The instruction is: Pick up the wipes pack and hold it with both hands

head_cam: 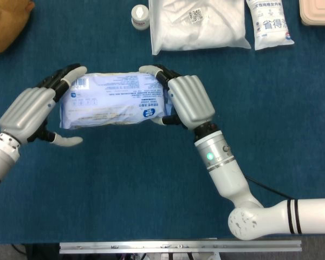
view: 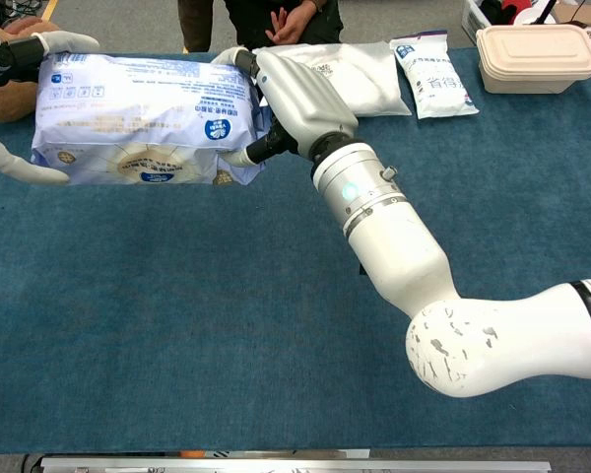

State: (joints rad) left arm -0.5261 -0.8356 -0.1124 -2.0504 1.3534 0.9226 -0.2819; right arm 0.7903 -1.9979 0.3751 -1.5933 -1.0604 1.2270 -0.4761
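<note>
From the head view, you have the pack (head_cam: 114, 101) lifted above the middle of the tabletop (head_cam: 151, 189), toward its left side. Your right robot hand (head_cam: 185, 101) clamps the pack's right end, fingers wrapped over its top. Your left robot hand (head_cam: 35, 111) cups the left end, its thumb hanging free below.

From the chest view, the pack (view: 143, 118) hangs clear of the tabletop (view: 227, 325). You are at the two-handed hold; next, I judge, close the left thumb (view: 20, 166) onto the underside.
</note>
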